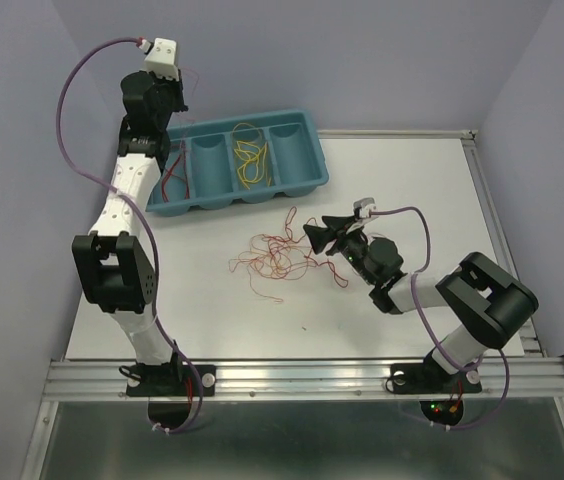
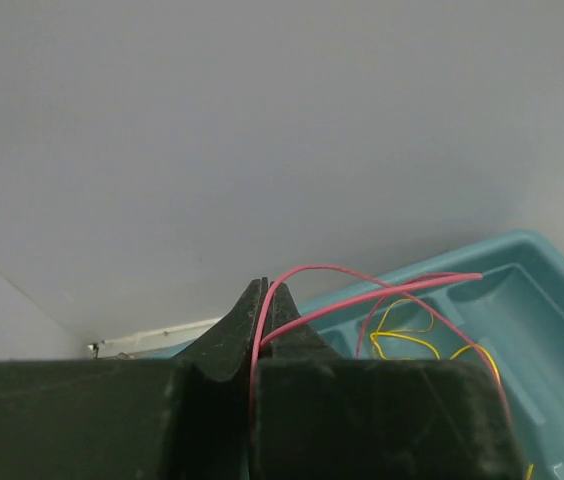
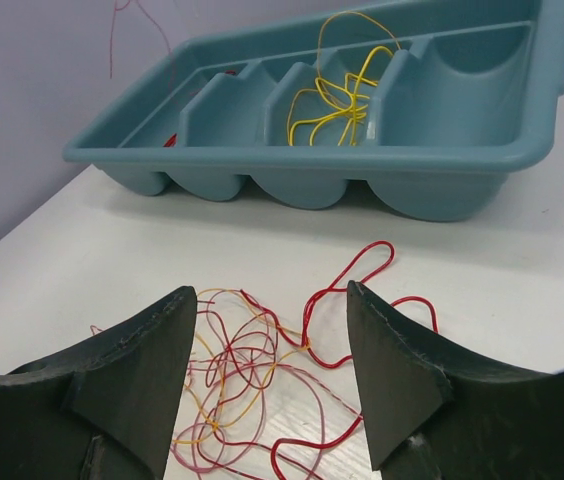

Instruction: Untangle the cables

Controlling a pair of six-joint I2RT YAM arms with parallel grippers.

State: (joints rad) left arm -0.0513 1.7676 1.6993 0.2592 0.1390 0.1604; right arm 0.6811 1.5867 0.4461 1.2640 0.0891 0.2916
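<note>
The top external camera is looking down from above and behind the arm bases, taking in the whole white table [image 1: 412, 200] and the teal tray [image 1: 232, 203] at its far side. The left wrist camera is sitting high, facing past the left gripper [image 2: 265, 295] toward the wall, with the tray close below. The right wrist camera is looking low across the table past the right gripper [image 3: 272, 300], near the cables [image 3: 262, 355], also sharing the tray.

Teal four-compartment tray [image 1: 314, 150] at far left of white table [image 1: 412, 190]; metal rail [image 1: 302, 375] along near edge
</note>
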